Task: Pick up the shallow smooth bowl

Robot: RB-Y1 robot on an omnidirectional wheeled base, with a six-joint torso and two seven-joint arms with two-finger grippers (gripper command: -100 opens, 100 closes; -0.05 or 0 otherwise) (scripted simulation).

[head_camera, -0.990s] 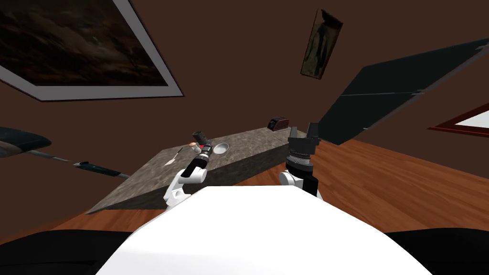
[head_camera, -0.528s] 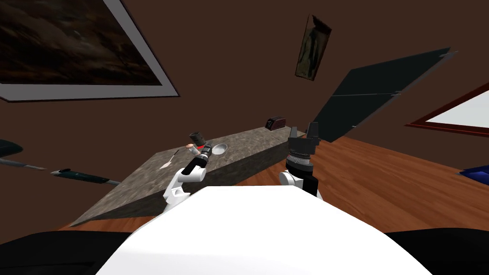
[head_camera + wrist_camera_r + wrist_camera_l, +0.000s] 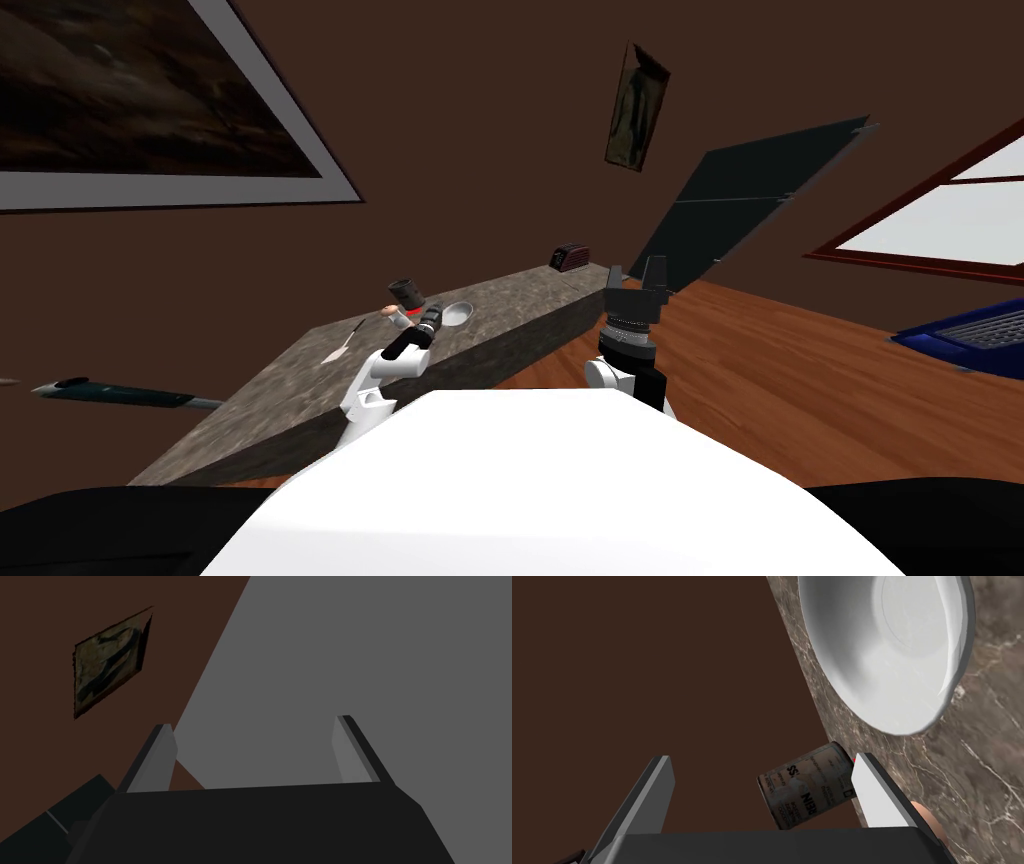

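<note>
Home interior; framed paintings (image 3: 150,90) on brown walls (image 3: 450,150), wood floor (image 3: 780,390), marble counter (image 3: 300,375), window (image 3: 940,225)

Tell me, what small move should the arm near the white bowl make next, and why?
Probably ease the left tool forward and sideways toward the rim of the bowl. Its fingers stand open, but the bowl lies beyond them on the counter, off to one side, and a small can shows between them instead.
</note>
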